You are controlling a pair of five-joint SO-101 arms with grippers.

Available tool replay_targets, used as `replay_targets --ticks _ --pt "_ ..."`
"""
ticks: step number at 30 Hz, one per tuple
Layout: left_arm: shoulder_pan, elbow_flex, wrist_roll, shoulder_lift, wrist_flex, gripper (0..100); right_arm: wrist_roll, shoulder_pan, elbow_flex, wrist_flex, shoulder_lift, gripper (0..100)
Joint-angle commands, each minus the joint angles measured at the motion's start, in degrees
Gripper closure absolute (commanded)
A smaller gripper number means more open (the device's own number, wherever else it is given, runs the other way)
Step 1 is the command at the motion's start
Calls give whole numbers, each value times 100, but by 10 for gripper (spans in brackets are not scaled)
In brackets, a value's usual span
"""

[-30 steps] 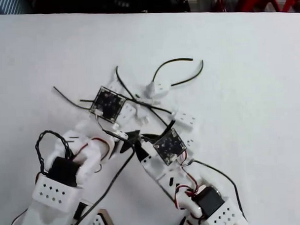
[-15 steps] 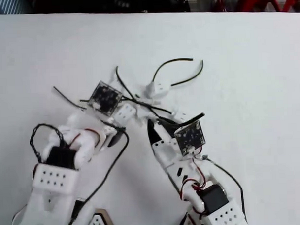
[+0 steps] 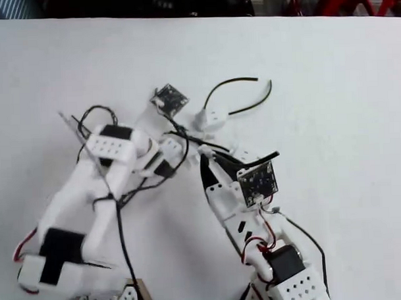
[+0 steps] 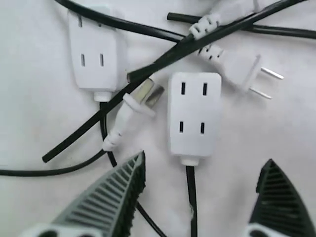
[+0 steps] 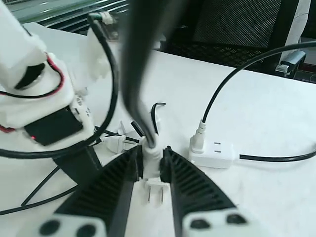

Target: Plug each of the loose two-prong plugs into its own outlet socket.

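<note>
My left gripper [image 4: 197, 197] hangs open above a tangle of white plugs and black cords. Just past its fingertips lies a white outlet block [image 4: 193, 116] with free sockets; a second block [image 4: 94, 54] lies farther off. Two loose two-prong plugs rest beside them, one [image 4: 139, 98] between the blocks and one [image 4: 237, 66] at the far side. My right gripper [image 5: 152, 165] is shut on a white two-prong plug [image 5: 154, 185], prongs pointing down, just above the table. In the high view this gripper [image 3: 205, 158] sits mid-table beside the left arm [image 3: 115, 146].
Another outlet block [image 5: 212, 154] has a cord plugged into it, also visible from above as the block [image 3: 210, 117]. Black cords [image 3: 238, 83] loop over the table's middle. The left arm's body [image 5: 34, 98] stands close to my right gripper. Bare table [image 3: 344, 118] lies to the right.
The left arm has risen and folded, its wrist swinging toward the far side over the outlets. The right gripper has carried its plug to the right and away from the table's front.
</note>
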Motion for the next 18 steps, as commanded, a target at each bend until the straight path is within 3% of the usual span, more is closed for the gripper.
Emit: replay_targets --ticks 1,10,18 --pt "-57 -967 -9 848 -9 642 -53 48 9 -136 -22 981" --pt "233 -1952 -35 2141 589 644 -44 40 9 -136 -22 981" --pt "277 -2444 -35 2325 1152 847 -44 57 9 -136 -31 981"
